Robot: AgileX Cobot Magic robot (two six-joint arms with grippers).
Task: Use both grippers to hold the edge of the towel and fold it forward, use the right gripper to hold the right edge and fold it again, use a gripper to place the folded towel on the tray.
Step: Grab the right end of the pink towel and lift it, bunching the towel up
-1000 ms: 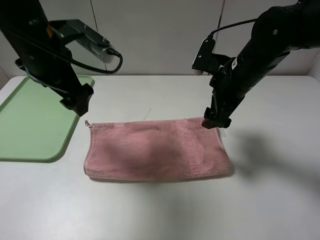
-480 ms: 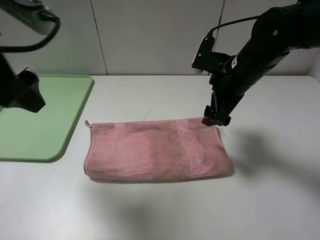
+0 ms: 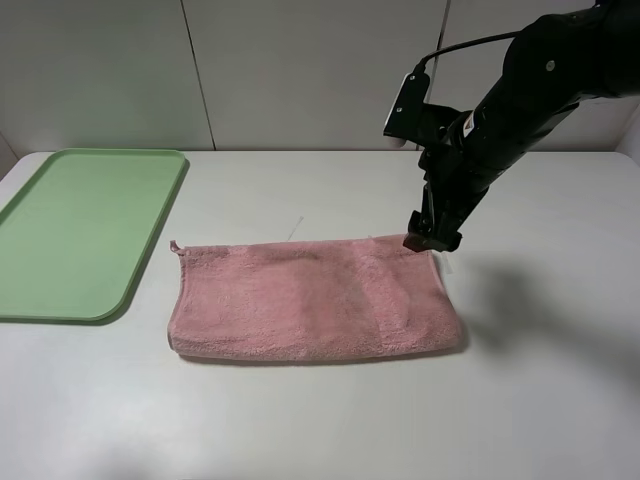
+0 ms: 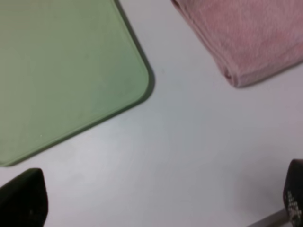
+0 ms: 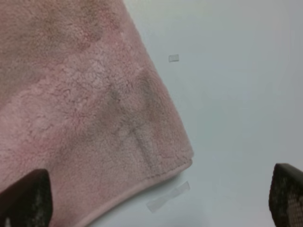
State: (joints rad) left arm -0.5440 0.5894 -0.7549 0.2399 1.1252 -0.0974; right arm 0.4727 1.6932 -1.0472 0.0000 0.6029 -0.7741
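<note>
Towel: your pink towel (image 3: 310, 300) lies flat at the middle of the table (image 3: 320, 430), doubled into a long strip with its rounded fold on the near side and its corner loop (image 3: 175, 246) at the far left.
Hem: the stitched hem (image 5: 156, 177) runs round the far right corner. A small white tag (image 5: 168, 196) lies just beside it on the table.
Right gripper: your right gripper (image 3: 432, 240) stands at that far right corner. Its fingers (image 5: 23, 198) are spread wide to either side and pinch nothing. The tips are above the cloth and do not touch it.
Left gripper: your left gripper (image 4: 156, 203) is out of the high view. Its wrist view shows its fingers (image 4: 21, 201) spread wide over bare table, between the tray's near right corner and the towel's near left corner.
Tray: the light green tray (image 3: 80, 230) lies on the left of the table, near the towel but apart from it.
</note>
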